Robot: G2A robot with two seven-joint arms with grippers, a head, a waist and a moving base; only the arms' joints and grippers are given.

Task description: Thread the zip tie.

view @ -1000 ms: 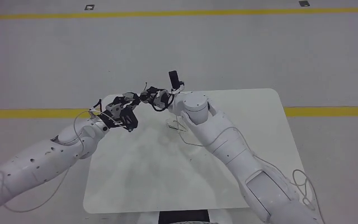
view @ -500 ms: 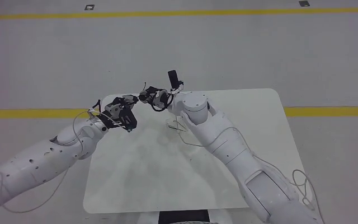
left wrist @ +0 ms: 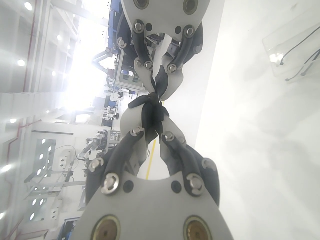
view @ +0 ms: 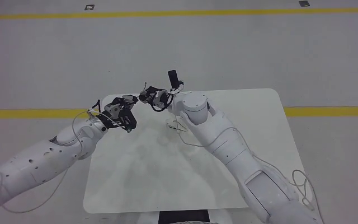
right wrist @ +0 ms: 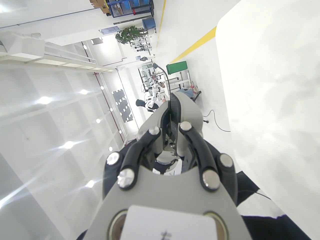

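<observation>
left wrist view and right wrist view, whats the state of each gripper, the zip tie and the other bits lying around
right gripper: shut on zip tie
zip tie: held in the air, strap curving out past the fingertips; threaded or not, cannot tell
left gripper: shut, tip to tip with the right gripper
clear tray: lying flat on the table
spare ties: loose on the clear tray

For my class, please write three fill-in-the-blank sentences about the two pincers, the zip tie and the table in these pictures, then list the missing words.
1. The left pincer and the right pincer meet ____ to tip.
2. The zip tie sticking out of the shut right pincer is ____ in colour.
3. The two pincers are held above a ____ table.

Missing words: tip; black; white.
</observation>
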